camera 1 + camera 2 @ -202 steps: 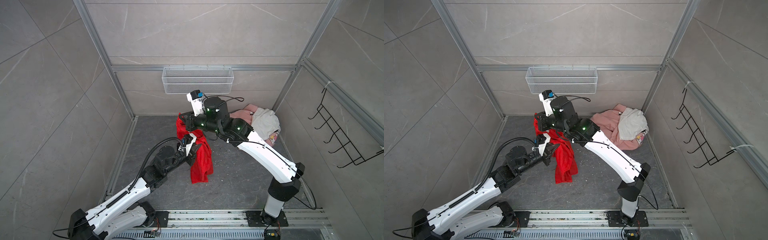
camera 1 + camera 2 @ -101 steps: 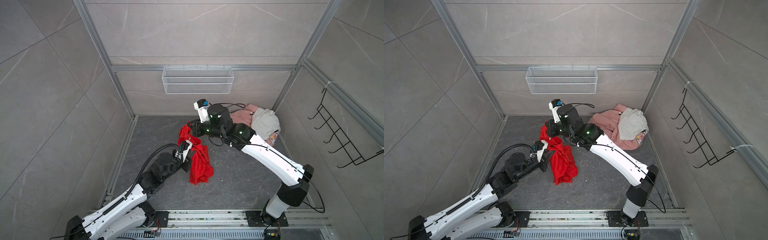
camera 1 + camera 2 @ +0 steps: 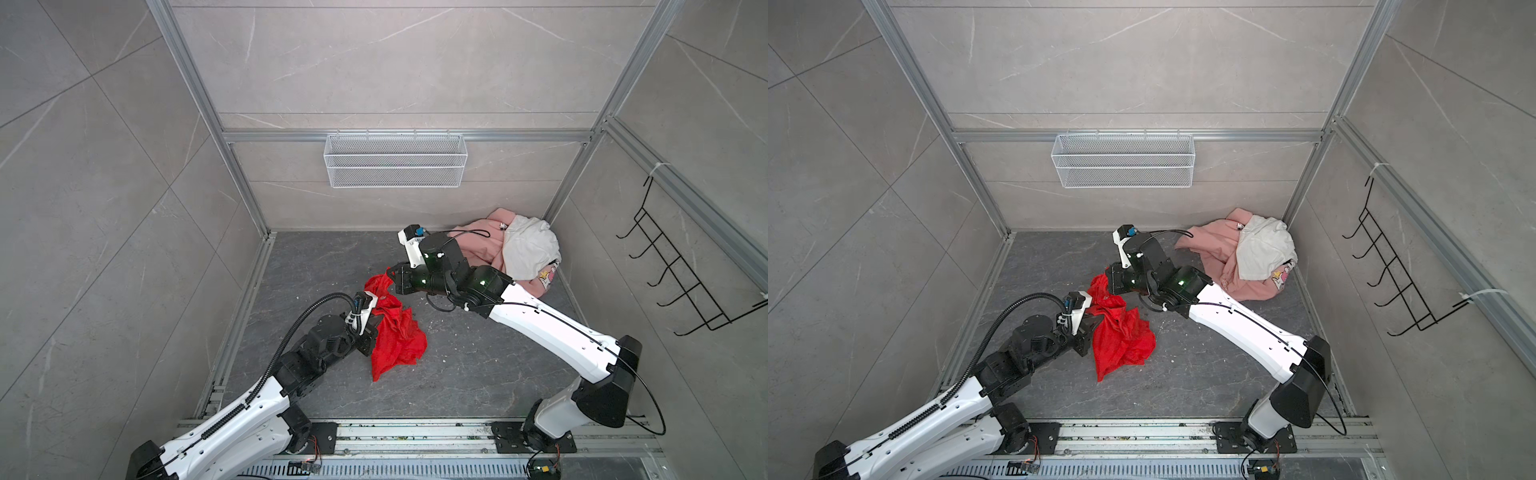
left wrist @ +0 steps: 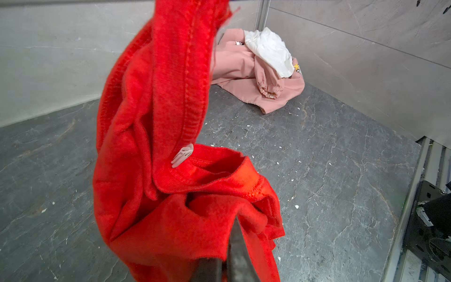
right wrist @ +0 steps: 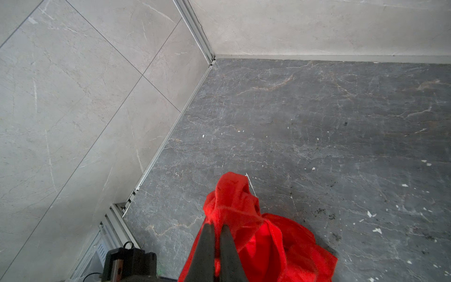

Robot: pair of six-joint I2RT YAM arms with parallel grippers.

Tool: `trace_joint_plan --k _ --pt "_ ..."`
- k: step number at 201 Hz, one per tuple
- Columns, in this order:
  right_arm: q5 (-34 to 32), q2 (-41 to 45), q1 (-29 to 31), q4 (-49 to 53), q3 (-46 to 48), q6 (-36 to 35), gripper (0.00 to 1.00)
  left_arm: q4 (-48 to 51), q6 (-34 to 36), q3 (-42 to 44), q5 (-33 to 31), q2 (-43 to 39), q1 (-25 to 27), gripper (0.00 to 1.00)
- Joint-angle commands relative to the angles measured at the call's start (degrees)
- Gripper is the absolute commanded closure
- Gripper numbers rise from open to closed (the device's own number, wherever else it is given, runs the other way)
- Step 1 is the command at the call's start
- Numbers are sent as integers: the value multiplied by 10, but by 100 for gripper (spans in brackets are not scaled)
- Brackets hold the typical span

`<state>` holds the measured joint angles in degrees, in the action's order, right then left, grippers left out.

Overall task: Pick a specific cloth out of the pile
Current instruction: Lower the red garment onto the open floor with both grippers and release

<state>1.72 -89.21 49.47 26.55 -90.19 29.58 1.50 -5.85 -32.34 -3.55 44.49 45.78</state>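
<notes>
Holds the bright red thin cloth [image 3: 399,336] mid-floor with left gripper [image 4: 225,246] and right gripper [image 5: 216,228] both clamped on it, well left of the soft pink-and-white clothes pile [image 3: 523,249] in the far right corner. Looks pulled clear; remains to set down, release.

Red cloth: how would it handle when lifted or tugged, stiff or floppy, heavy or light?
Probably floppy: the red cloth sags in crumpled folds between the left end effector and the right end effector. Likely light, since two narrow pinches carry it. Its fuzzy knit surface suggests it should not slip easily.
</notes>
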Motion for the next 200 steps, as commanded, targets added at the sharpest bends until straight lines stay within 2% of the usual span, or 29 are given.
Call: trace_joint_plan --k 1,49,101,200 --pt "-5 31 0 -18 25 19 100 -1 -22 1 -20 -13 3 100" --pt "8 30 -6 -23 60 36 100 18 -41 22 -41 -24 3 100" --pt "7 46 -12 -19 102 52 100 47 -86 36 -91 -34 3 100" --pt "2 70 -19 11 177 74 100 98 -156 55 -146 -18 3 100"
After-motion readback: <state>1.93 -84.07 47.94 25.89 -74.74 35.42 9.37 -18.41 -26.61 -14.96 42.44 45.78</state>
